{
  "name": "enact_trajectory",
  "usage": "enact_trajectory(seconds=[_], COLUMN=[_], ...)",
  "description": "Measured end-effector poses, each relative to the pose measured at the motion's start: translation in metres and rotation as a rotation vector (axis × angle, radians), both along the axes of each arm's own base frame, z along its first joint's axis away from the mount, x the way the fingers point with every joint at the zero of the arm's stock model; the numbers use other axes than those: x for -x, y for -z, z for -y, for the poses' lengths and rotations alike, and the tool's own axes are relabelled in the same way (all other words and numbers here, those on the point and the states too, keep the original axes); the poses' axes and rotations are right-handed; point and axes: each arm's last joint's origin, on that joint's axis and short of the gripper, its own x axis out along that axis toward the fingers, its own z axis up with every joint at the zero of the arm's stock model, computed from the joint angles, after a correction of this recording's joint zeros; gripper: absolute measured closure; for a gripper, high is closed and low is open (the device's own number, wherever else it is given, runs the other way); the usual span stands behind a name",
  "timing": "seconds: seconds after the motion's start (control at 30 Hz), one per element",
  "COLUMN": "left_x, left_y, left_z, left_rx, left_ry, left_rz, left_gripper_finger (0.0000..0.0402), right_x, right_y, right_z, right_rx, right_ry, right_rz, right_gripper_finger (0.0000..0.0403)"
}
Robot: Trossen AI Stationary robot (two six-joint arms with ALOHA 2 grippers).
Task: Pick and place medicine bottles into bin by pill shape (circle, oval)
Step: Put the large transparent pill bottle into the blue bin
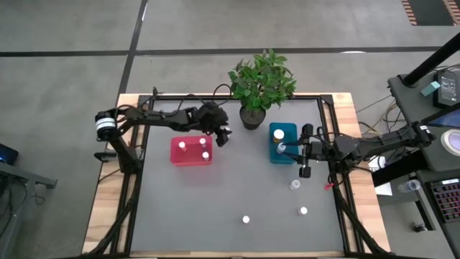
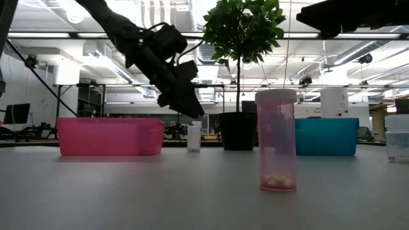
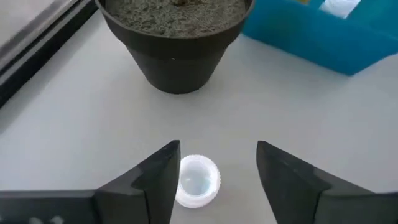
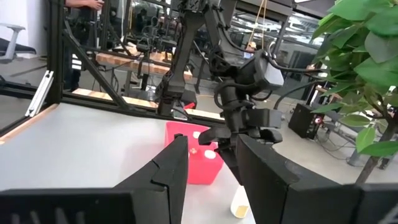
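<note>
grey table, wood edges, stuff sitting on it

red bin and teal bin at the back, dark plant pot between them; 3 loose bottles toward the front right; 1 more bottle near the pot

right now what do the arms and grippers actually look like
Both arms are dark, near black, jointed links with black cables running along them. The left arm has a white band with dark marks near its base. Each ends in two broad, flat dark fingers with angular tips: the left gripper and the right gripper look alike. A small red spot shows by the right arm.
</note>
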Motion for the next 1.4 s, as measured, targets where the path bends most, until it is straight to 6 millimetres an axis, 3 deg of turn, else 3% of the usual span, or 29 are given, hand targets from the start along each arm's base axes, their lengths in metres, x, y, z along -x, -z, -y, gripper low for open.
enact_trajectory(seconds=[0.17,0.3,0.9,1.1,1.4], left_x=[0.0,-0.002,-0.011,-0.014,-0.018], left_y=[-0.002,0.002,0.039,0.037,0.033], left_z=[0.001,0.006,0.014,0.022,0.025], left_rx=[-0.098,-0.109,-0.131,-0.137,-0.154], left_ry=[-0.075,-0.039,-0.056,-0.033,-0.04], left_rz=[-0.032,-0.049,-0.17,-0.154,-0.146], left_gripper_finger=[0.0153,0.0126,0.0124,0.0156,0.0264], right_x=[0.0,0.0,-0.001,-0.001,-0.001], right_y=[0.0,0.001,0.001,0.001,0.001], right_z=[0.0,0.0,0.0,0.0,0.0], right_rx=[0.001,0.001,0.002,0.003,0.002], right_ry=[0.0,0.0,0.002,0.002,0.002], right_rz=[-0.004,-0.005,-0.011,-0.011,-0.012], right_gripper_finger=[0.0275,0.0275,0.0275,0.0275,0.0275])
